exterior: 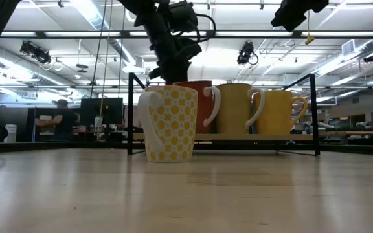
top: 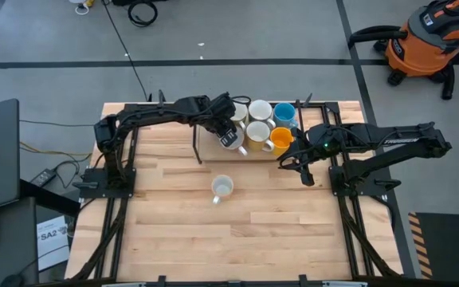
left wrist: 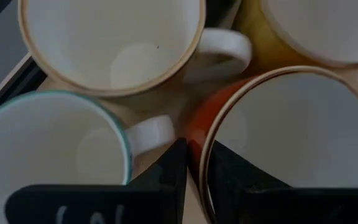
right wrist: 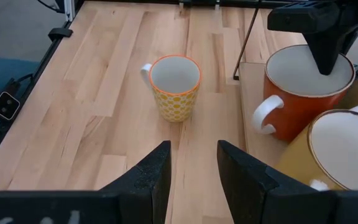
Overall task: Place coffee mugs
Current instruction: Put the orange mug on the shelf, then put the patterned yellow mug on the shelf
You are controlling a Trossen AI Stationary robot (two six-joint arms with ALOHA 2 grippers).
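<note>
From my remote station I look down on the wooden bench (top: 174,231), where a low black-framed rack (top: 309,108) sits against the far edge, near its middle, carrying a cluster of coffee mugs (top: 260,112) — cream and white ones, a bright blue one (top: 284,114) and an orange-yellow one (top: 281,140) at the rack's front right. The left arm reaches across from the left side, and its left gripper (left wrist: 194,171) hangs over the cluster's front left, fingers slightly parted astride the rim of a red-orange mug (left wrist: 291,137), one finger outside the wall and one inside; I cannot tell whether they are pressing on it. A teal-rimmed mug (left wrist: 48,149) and a cream mug (left wrist: 110,43) stand just beside that one, handles turned toward it. The right arm waits at the rack's right front, its right gripper (right wrist: 191,165) open above bare wood and pointed at a lone yellow-dotted mug (right wrist: 174,87) — standing upright near the bench's middle, well apart from the rack, handle toward the near edge.
</note>
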